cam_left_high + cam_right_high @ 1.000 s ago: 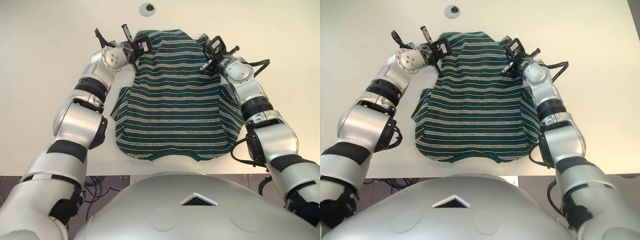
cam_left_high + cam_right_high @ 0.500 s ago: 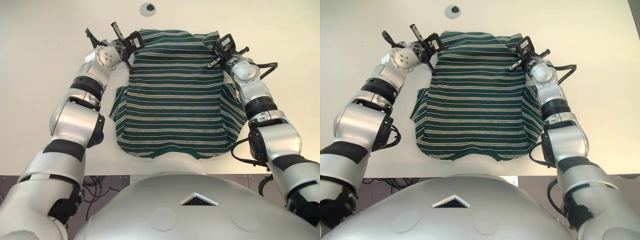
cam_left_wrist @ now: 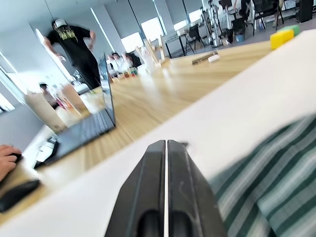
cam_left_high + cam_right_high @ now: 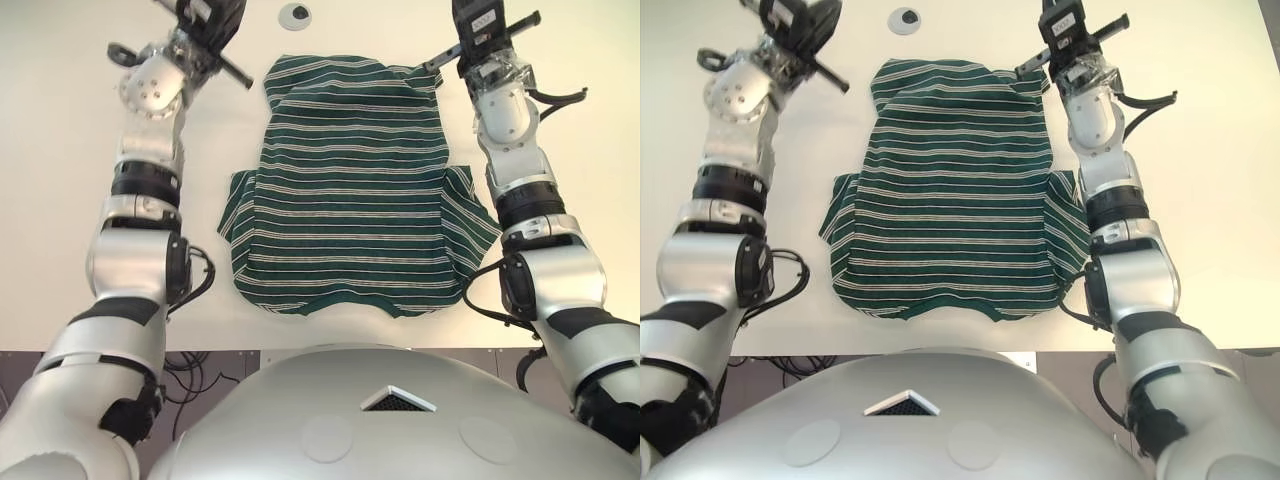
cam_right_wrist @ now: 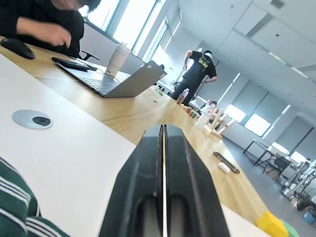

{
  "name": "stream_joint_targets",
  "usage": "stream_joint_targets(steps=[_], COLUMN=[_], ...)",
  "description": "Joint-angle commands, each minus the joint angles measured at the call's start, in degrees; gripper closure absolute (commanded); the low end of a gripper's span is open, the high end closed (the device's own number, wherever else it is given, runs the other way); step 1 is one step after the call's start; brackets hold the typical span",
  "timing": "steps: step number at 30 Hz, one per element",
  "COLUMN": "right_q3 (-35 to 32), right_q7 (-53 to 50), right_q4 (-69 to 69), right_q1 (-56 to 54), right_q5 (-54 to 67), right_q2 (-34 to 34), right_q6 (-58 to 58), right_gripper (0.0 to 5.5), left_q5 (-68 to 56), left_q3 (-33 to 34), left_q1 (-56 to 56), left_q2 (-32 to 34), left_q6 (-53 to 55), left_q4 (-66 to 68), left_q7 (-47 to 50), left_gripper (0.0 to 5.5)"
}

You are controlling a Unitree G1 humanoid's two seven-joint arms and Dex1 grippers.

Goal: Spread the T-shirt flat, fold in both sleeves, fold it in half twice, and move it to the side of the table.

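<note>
White desk (image 4: 60, 250), open office behind. Dark green white-striped cotton T-shirt (image 4: 355, 200) lies mid-desk, mostly flat, sleeves rumpled. Left gripper (image 3: 166, 144) and right gripper (image 5: 163, 129) hover near far hem corners, fingers pressed together, empty. Sleeve fold probably next: pinch sleeve edge, draw inward evenly.

A white table (image 4: 60, 200) with a round grommet (image 4: 294, 15) stands before a long wooden desk (image 5: 140, 114) carrying an open laptop (image 5: 123, 84), tall windows (image 5: 131, 19) bright behind.
</note>
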Motion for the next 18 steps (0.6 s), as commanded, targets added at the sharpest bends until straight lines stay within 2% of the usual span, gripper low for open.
stream_joint_targets(steps=[1,3,5,10,14,18], right_q3=[1.25,2.03,2.27,1.77,1.71,3.30], right_q7=[4.53,4.34,3.84,1.14,-2.65,-4.76], right_q4=[-27.59,-33.56,-36.35,-32.74,-28.78,-27.99], right_q1=[17.96,24.23,27.56,28.62,28.59,28.61], right_q5=[2.01,1.26,1.01,-0.78,-5.00,-9.55], right_q2=[-0.25,0.96,2.16,4.37,2.92,2.31], right_q6=[8.01,10.34,12.25,15.60,16.55,16.16], right_gripper=[5.50,5.50,5.50,5.50,5.50,5.50], left_q5=[-10.49,-14.90,-20.62,-22.55,-23.20,-21.38], left_q3=[4.16,7.35,9.79,10.40,6.97,4.50], left_q1=[27.60,35.56,37.98,44.58,42.68,41.32], left_q2=[13.19,17.50,20.51,26.65,26.29,24.62], left_q6=[19.14,28.26,37.50,47.88,56.47,57.85], left_q4=[-32.82,-42.03,-46.07,-51.66,-52.92,-51.19], left_q7=[-13.96,-16.36,-19.26,-22.72,-21.25,-19.55], left_gripper=[4.95,4.61,4.20,3.49,3.49,3.49])
